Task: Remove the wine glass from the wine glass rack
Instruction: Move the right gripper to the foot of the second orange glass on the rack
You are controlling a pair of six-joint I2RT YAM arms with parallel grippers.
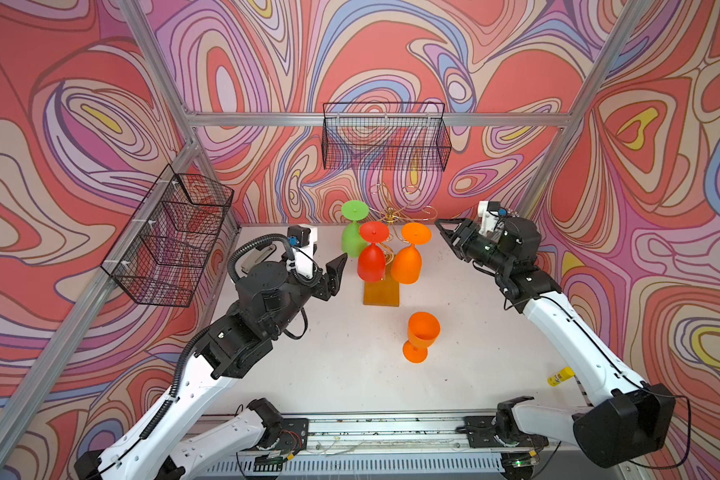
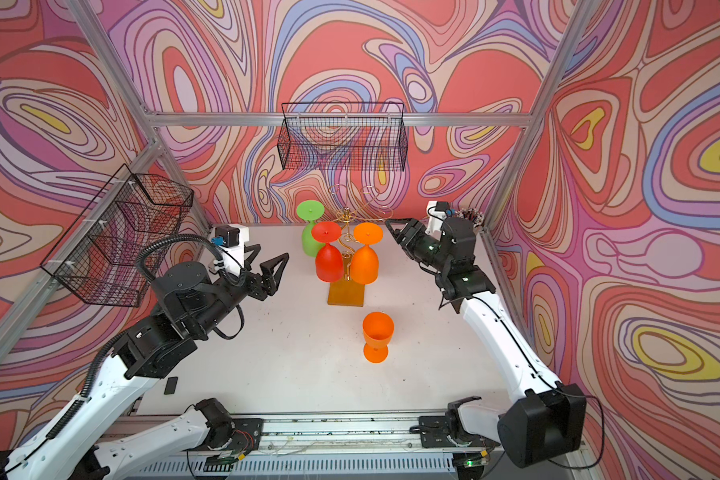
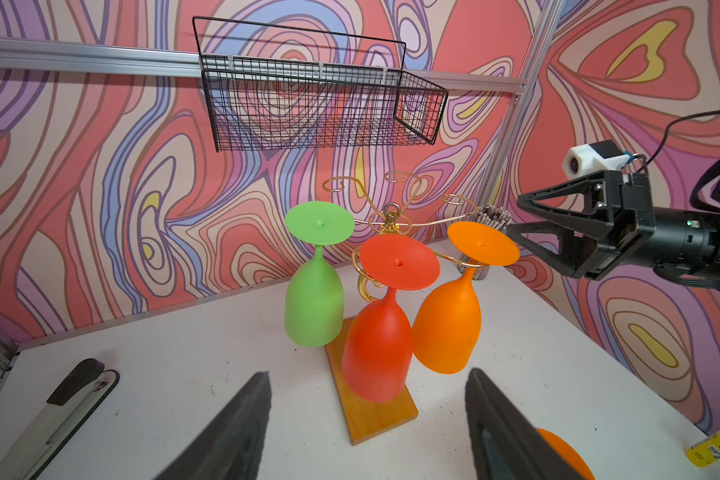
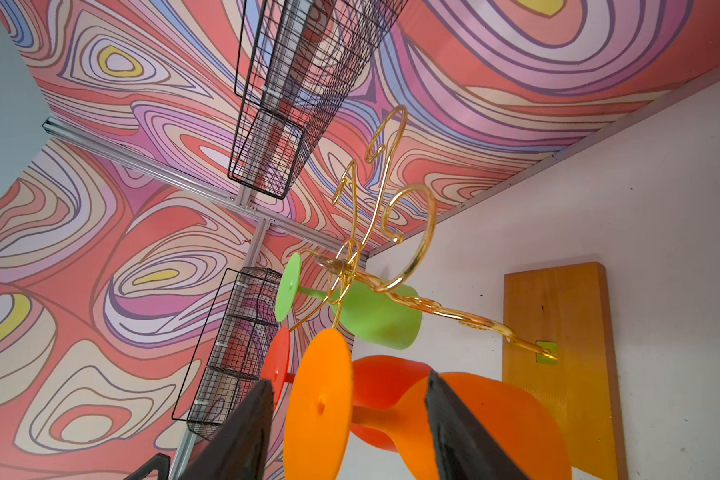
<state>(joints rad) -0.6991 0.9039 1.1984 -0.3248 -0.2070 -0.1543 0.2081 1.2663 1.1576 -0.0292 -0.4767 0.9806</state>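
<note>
Orange wine glass [image 3: 447, 320] beside right pincer [image 3: 514, 218] (apart).

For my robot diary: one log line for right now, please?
rack: green glass, red glass, orange glass hanging | table: second orange glass upright | left jaws: open, empty | right jaws: open, near hanging orange glass

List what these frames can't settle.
- Rack stem: partly behind the red glass, top view.
- Standing orange glass: cut off by bottom edge and left claw, left wrist view.
- Yellow item: label too small, top view.
- Right claw touching hung orange glass: unclear.
</note>
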